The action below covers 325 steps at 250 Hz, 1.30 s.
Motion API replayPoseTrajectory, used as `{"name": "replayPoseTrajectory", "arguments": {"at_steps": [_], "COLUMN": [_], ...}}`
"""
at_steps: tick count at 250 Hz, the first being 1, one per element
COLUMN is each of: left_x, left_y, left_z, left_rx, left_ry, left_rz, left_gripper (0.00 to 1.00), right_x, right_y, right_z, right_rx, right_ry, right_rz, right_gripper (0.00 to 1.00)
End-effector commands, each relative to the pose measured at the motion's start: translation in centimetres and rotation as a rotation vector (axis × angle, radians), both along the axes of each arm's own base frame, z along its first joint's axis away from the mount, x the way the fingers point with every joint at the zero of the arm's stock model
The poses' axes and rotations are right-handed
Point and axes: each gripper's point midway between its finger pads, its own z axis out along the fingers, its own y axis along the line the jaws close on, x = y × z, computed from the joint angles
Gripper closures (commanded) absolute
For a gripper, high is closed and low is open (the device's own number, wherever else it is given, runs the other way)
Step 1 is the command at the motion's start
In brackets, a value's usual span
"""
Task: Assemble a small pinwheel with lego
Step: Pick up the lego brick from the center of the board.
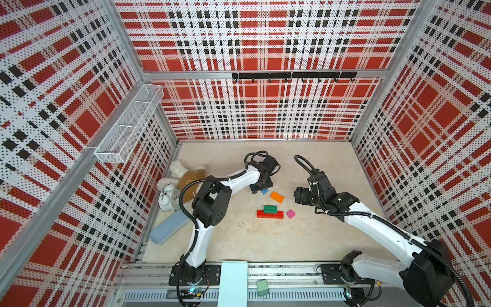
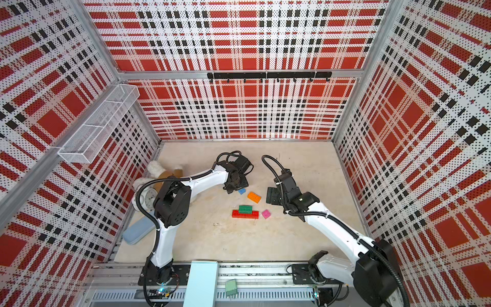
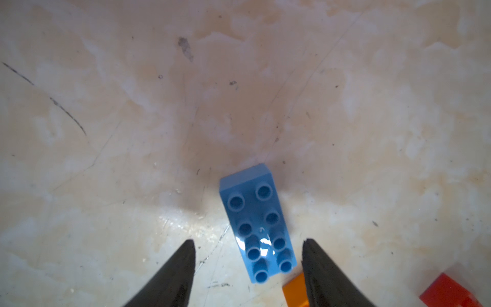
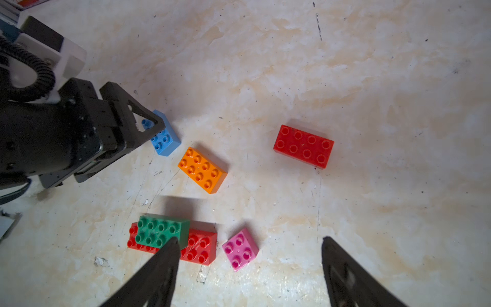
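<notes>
The left gripper (image 3: 247,240), jaws apart, straddles the blue brick (image 3: 252,212): light, rigid, slick plastic, probably best pinched across its long sides; right gripper (image 4: 249,238) spread, empty.

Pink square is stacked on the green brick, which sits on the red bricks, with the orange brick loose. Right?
No. The pink square lies on the table beside the red bricks, not on the green brick; the right wrist view shows it. The green brick does sit on the red bricks, and the orange brick is loose.
</notes>
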Motion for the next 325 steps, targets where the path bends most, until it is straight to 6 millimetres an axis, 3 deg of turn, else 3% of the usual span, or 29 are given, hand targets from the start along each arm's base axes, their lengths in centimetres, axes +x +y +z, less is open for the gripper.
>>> {"name": "replayPoseTrajectory", "arguments": {"at_steps": [1,83,215,268,325], "left_x": [0.4,2.0,1.7,2.0,1.0], "left_y": [0.6,0.4,0.5,1.0,1.6], "left_z": [-0.6,-1.4,-2.0,-0.2,2.9], "left_rx": [0.015,-0.006,0.023,0.022,0.007], "left_ry": [0.023,0.033,0.059,0.034,-0.001], "left_rz": [0.052,0.073,0.074,0.038,-0.039], "left_gripper": [0.36,0.41,0.56,0.60,0.62], "right_x": [0.3,-0.1,-0.3,-0.4,-0.5], "right_y": [0.7,1.5,1.2,1.4,3.3], "right_z": [0.6,0.0,0.2,0.0,0.3], "right_rx": [0.062,0.089,0.076,0.090,0.198], "right_ry": [-0.050,-0.022,-0.018,-0.015,-0.035], "right_rz": [0.020,0.053,0.051,0.051,0.111], "right_gripper": [0.16,0.18,0.18,0.18,0.20]}}
